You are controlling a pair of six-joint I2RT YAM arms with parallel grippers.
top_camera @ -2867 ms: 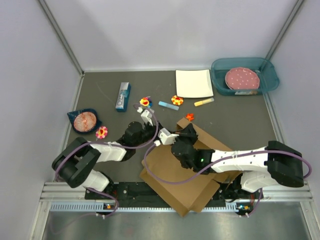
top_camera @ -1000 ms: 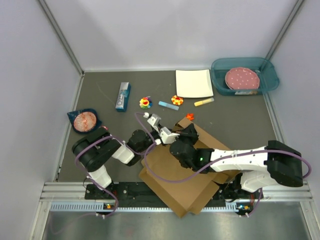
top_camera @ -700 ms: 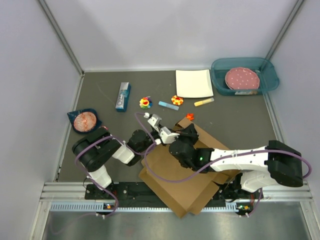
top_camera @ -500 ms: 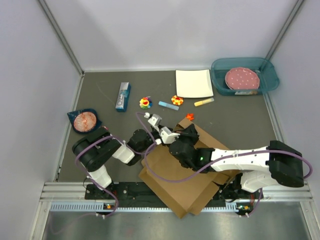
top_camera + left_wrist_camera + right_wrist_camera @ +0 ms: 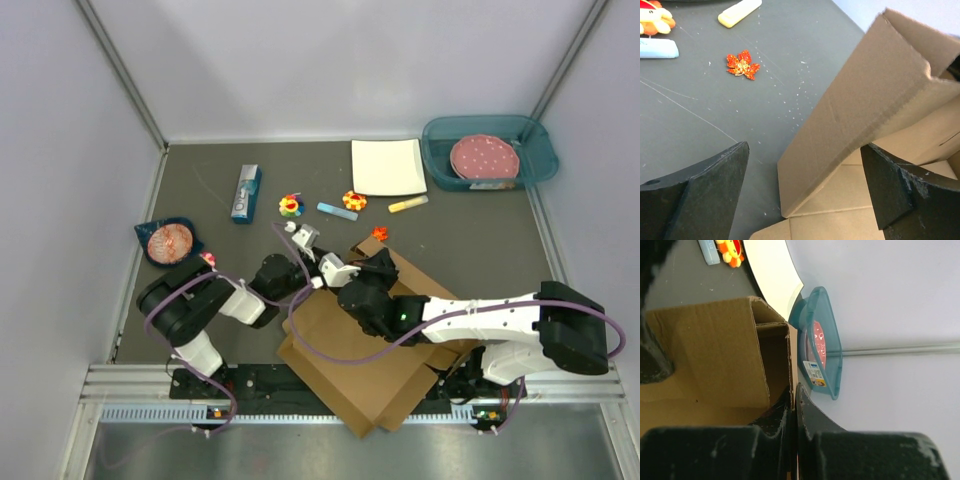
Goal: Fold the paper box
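Observation:
The paper box (image 5: 352, 345) is a brown cardboard sheet lying at the near middle of the table, with one wall flap (image 5: 865, 100) raised. My left gripper (image 5: 320, 256) stands open at the box's far left corner. In the left wrist view its two fingers straddle the raised flap (image 5: 805, 185) without touching it. My right gripper (image 5: 378, 262) is shut on the thin edge of an upright box wall (image 5: 710, 355), and the cardboard is pinched between its jaws (image 5: 794, 395).
A white square plate (image 5: 388, 166) and a teal bin (image 5: 487, 150) holding a pink plate are at the back right. Flower toys (image 5: 290, 205), a blue crayon (image 5: 337, 211), a yellow chalk (image 5: 408, 204), a red leaf (image 5: 379, 233), a blue carton (image 5: 246, 193) and a dark bowl (image 5: 169, 241) lie around.
My left gripper has opened wide from about half open. Earlier, the left arm swung right toward the box. The right gripper keeps its hold.

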